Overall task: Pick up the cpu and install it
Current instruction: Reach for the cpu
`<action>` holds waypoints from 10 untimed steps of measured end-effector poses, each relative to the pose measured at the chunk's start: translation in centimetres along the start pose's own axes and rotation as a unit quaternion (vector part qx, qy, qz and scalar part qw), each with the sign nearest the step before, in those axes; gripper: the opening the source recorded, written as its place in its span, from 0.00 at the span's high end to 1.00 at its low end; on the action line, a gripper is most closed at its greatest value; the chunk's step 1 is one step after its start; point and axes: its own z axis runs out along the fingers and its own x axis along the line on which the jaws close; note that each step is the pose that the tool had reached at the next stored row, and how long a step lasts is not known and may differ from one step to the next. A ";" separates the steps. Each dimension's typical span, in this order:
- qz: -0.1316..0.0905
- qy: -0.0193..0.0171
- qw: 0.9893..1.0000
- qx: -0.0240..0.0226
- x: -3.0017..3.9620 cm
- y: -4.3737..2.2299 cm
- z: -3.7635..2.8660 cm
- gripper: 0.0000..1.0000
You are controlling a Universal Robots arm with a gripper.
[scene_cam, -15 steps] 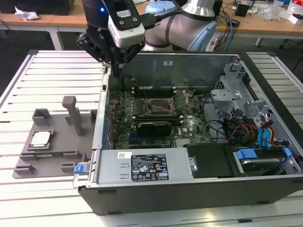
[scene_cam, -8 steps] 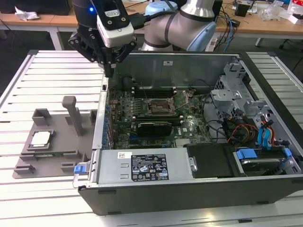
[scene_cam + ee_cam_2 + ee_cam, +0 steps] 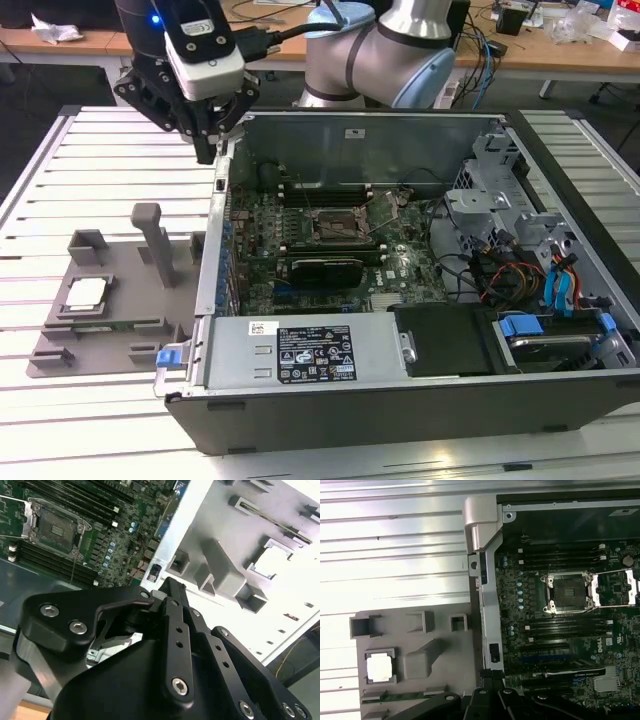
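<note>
Gripper (image 3: 208, 150): fingers drawn together, empty, above the case wall (image 3: 222, 215).
Cpu (image 3: 85, 292): flat in a grey tray (image 3: 120, 345) pocket, outside the case.
Bearing: cpu well apart, below, toward the exterior view's left; open socket (image 3: 335, 228) lies opposite.

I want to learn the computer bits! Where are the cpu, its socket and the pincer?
cpu (image 3: 85, 293): exterior view, its shiny top.
socket (image 3: 338, 228): exterior view, its dark middle.
pincer (image 3: 208, 152): exterior view, its lower tip.
</note>
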 end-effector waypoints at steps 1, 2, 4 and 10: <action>0.000 0.000 1.000 0.000 0.55 -0.04 -0.02 0.89; 0.000 0.000 1.000 0.000 1.02 -0.08 -0.03 0.89; 0.000 0.000 1.000 0.000 1.61 -0.12 -0.04 0.89; 0.000 0.000 1.000 0.000 3.25 -0.24 -0.09 0.89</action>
